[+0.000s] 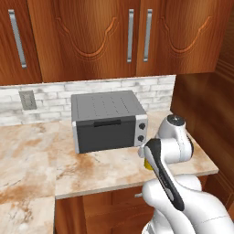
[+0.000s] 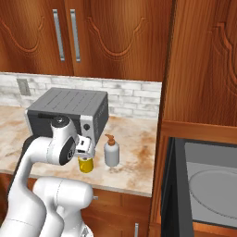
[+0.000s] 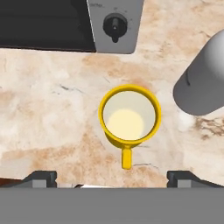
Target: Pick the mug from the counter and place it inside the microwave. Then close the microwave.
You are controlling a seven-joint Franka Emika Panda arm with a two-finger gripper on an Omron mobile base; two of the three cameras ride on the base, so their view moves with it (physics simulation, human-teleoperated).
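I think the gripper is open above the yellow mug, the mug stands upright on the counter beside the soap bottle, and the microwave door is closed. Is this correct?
Not quite: the microwave door is open, not closed. The right base view shows its grey inside and round turntable. The rest holds: the gripper is open above the upright yellow mug, which stands on the counter beside the soap bottle.

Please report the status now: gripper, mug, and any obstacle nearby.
Gripper open, above the mug. Mug upright on counter, not held. Soap bottle close beside it.
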